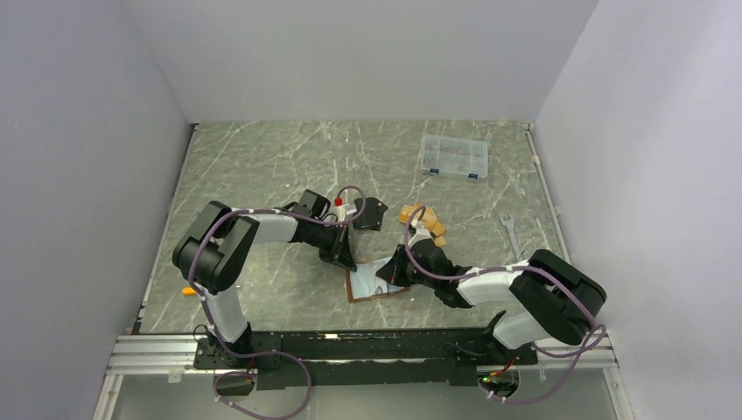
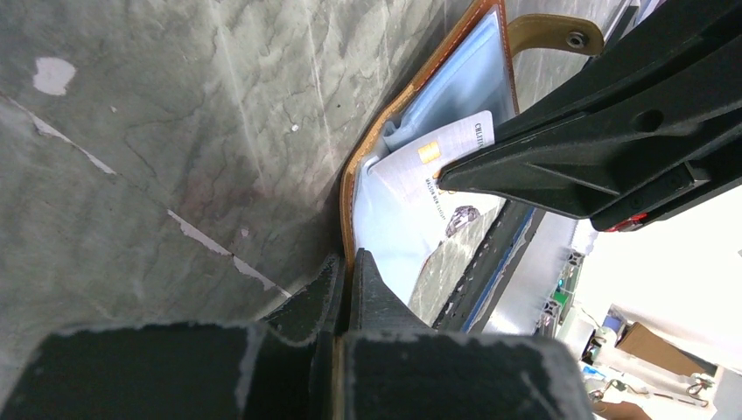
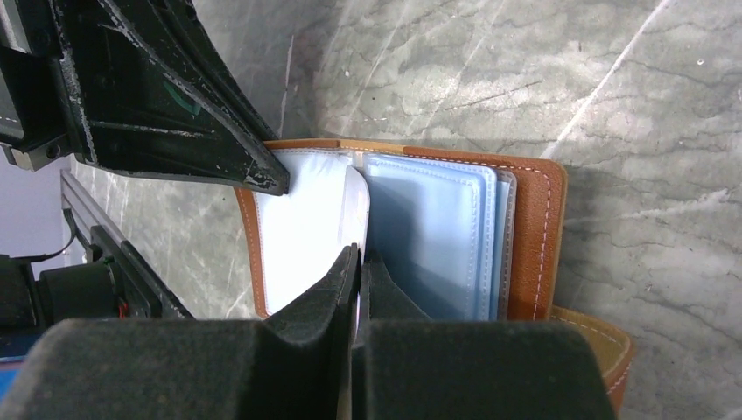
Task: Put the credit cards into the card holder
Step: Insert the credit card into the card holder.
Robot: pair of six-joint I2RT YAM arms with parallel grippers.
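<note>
I see a white-stitched tan-brown leather card holder (image 3: 535, 236). The thin white plastic card (image 2: 442, 162) has a gold chip.

Print on one card only
Along the end of the white credit card (image 2: 442, 166), left wrist view: capitals starting "CRE", the rest cut off; beside the gold chip, a smaller printed line, too blurred to read.

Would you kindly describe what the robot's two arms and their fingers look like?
Both the left arm and right arm have white links between bulky black joint housings, with a purple cable looped along each. The fingers are matte black, tapering to wedge points, with scuffed, whitish-worn edges.
</note>
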